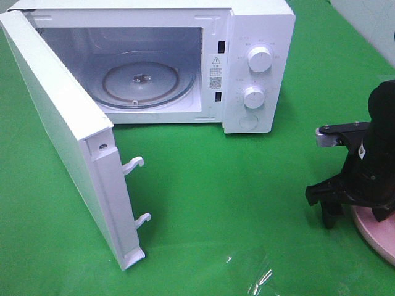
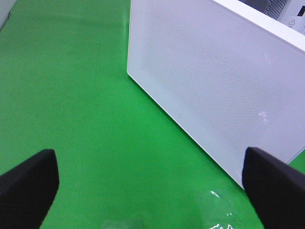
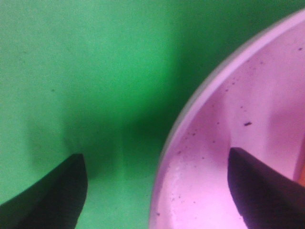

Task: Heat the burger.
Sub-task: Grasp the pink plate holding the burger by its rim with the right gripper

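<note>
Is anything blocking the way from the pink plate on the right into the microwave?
Nothing visible does. The microwave door is swung wide open, the glass turntable is bare, and only green cloth lies between the pink plate and the opening. The burger itself is hidden behind the right arm.

Green table (image 1: pixel 203 203) bears microwave (image 1: pixel 259 37), apparently pink plate (image 1: pixel 376 237).

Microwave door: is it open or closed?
Open. The microwave door stands out wide, so the glass turntable inside shows.
</note>
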Available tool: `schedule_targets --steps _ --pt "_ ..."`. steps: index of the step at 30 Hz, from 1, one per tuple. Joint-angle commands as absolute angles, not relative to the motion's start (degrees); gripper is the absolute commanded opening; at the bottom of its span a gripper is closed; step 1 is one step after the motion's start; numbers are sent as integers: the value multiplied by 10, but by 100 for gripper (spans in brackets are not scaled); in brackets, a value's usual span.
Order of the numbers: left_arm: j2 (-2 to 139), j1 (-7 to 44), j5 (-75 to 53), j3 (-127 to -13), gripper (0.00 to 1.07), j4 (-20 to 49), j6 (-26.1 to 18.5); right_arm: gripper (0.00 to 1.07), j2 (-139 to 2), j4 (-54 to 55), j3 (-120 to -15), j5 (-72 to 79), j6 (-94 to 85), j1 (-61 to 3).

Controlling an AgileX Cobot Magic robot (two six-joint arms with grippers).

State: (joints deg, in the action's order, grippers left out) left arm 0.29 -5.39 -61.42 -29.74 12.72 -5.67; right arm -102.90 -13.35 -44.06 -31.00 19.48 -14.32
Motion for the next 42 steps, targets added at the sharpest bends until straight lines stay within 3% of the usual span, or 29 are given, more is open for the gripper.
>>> schedule_targets --steps 1,9,11,12,13,14,15,18,20,24,42 --pt "2 -56 -610 -296 97 131 -56 74 -1043 -136 -437 -304 193 -142" --pt "2 -56 -610 -296 97 131 -56 57 -1045 -159 -437 -307 210 -142" --pt "2 -56 -610 -296 97 131 -56 37 -1045 -182 -437 -311 232 -142" --pt "2 -56 -610 -296 97 131 -56 37 -1045 -182 -437 -311 232 -142" --pt "2 -56 -610 -296 97 131 -56 27 -1045 -183 -437 -314 233 -142" --pt "2 -56 -610 -296 97 131 -56 27 -1045 -183 -437 -314 233 -142" --pt "2 -56 -610 -296 97 131 -56 19 -1045 -183 -437 -318 232 -142" --pt "2 -56 -610 -296 97 131 -56 15 -1045 -183 -437 -319 231 -142" --pt "2 -56 -610 -296 97 131 -56 4 -1045 -183 -437 -320 231 -142" --pt "2 -56 -610 -296 97 131 -56 0 -1045 -183 -437 -320 229 -142" --pt "2 -56 -610 -296 97 131 -56 0 -1020 -256 -437 -383 295 -172"
